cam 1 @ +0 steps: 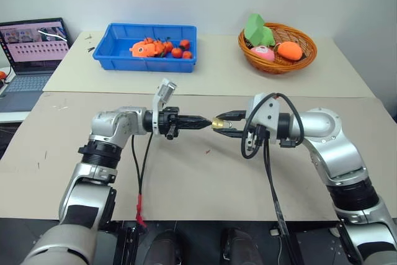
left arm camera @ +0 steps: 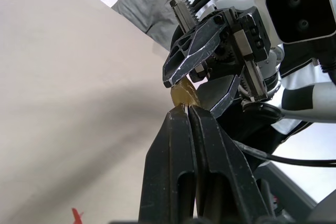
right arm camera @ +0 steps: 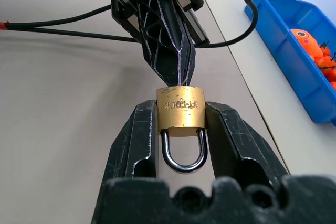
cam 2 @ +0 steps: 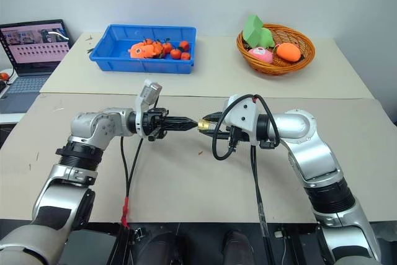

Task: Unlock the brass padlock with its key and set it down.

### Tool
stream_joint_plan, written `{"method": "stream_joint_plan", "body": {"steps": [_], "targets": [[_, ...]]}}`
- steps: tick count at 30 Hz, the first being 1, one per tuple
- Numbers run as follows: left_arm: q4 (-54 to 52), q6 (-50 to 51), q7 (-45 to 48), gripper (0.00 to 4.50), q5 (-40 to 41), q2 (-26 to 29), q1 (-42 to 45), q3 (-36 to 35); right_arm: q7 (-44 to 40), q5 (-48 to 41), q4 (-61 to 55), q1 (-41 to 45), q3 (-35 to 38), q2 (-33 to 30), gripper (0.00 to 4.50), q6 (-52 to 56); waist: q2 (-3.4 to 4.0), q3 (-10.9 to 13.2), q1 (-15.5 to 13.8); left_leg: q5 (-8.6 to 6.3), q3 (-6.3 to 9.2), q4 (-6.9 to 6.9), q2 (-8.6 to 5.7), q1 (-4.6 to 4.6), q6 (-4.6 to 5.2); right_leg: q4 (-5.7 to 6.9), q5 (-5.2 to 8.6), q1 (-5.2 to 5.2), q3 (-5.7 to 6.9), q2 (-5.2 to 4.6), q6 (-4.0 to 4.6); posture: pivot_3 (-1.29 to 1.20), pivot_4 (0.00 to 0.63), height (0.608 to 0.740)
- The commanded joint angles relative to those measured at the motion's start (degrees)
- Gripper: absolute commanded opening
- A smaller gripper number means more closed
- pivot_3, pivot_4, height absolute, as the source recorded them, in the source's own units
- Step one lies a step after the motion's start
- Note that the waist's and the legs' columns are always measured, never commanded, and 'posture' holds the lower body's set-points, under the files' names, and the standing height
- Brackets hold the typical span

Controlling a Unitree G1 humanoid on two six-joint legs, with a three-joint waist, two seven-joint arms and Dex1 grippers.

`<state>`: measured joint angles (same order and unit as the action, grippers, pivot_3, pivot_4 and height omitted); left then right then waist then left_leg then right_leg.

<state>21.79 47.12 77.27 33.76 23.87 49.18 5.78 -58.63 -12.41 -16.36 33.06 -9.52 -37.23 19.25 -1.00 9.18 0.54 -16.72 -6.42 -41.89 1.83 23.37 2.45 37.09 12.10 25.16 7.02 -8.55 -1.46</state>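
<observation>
The brass padlock (right arm camera: 180, 109) hangs in the air above the tan table, between the two arms. My right gripper (right arm camera: 181, 116) is shut on its body from both sides, and the silvery shackle (right arm camera: 182, 153) points back toward the wrist, closed in the body. My left gripper (cam 1: 205, 120) reaches in level from the left, shut, and its fingertips (right arm camera: 176, 74) press against the padlock's far face. In the left wrist view the padlock (left arm camera: 184, 94) sits right at those tips. The key is hidden where the tips meet the padlock.
A blue bin (cam 1: 111, 54) with orange and red toys stands at the back left. A wicker basket (cam 1: 248, 51) with plush food is at the back right. An open laptop (cam 1: 31, 54) stands at the far left. A tiny red speck (cam 1: 208, 151) lies on the table under the grippers.
</observation>
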Motion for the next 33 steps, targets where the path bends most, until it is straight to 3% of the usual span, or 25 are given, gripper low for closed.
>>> {"method": "stream_joint_plan", "body": {"steps": [1,8,16,19,29,33], "targets": [[-3.3,-3.6,-0.3,0.08,-0.4,-1.4,0.8,-0.1,-1.2,-1.3,-3.0,0.0,-1.5,0.7,0.91,-0.2,0.00,0.0,0.0,0.00,0.00,0.00,0.00,-0.01,0.00,0.00,0.00,0.00,0.00,0.00,0.00,0.00,0.150,0.692],[-4.6,-5.8,0.1,0.08,-2.2,-1.5,-0.3,0.7,-1.4,-1.5,-2.8,-0.1,-1.6,0.6,0.91,-0.2,0.00,0.0,0.1,0.00,0.00,0.00,0.01,-0.01,0.00,0.00,0.00,0.00,0.00,0.00,0.00,0.00,0.150,0.692],[-1.0,7.8,-0.4,0.08,0.8,-0.5,3.4,-0.5,-1.4,-1.3,-2.6,-0.1,-1.8,0.5,0.91,-0.4,0.00,0.0,0.0,0.00,0.02,0.00,0.01,0.00,0.01,0.01,0.00,0.00,0.00,0.00,0.00,0.00,0.150,0.692],[-0.3,10.9,-0.1,0.76,1.5,-0.4,4.6,-1.3,-1.4,-1.2,-2.6,-0.2,-1.8,0.5,0.91,-0.5,-0.01,0.0,0.1,0.00,0.03,0.01,0.02,0.00,0.01,0.01,0.00,0.00,0.00,0.00,-0.01,0.00,0.150,0.692],[4.2,17.2,0.7,4.47,1.5,0.4,7.5,-0.4,-1.2,-0.8,-2.0,0.0,-1.9,0.6,0.91,-0.7,-0.01,0.0,0.1,0.00,0.02,0.00,0.01,-0.02,0.01,0.01,0.00,0.01,0.00,0.01,-0.01,0.00,0.150,0.692],[6.0,19.6,0.5,4.47,0.4,1.1,8.4,0.9,-1.1,-0.7,-1.9,0.1,-1.9,0.6,0.91,-0.7,-0.01,0.0,0.1,0.00,0.02,0.01,0.01,0.00,0.01,0.02,0.00,0.01,0.00,0.01,-0.01,0.00,0.150,0.692]]}}
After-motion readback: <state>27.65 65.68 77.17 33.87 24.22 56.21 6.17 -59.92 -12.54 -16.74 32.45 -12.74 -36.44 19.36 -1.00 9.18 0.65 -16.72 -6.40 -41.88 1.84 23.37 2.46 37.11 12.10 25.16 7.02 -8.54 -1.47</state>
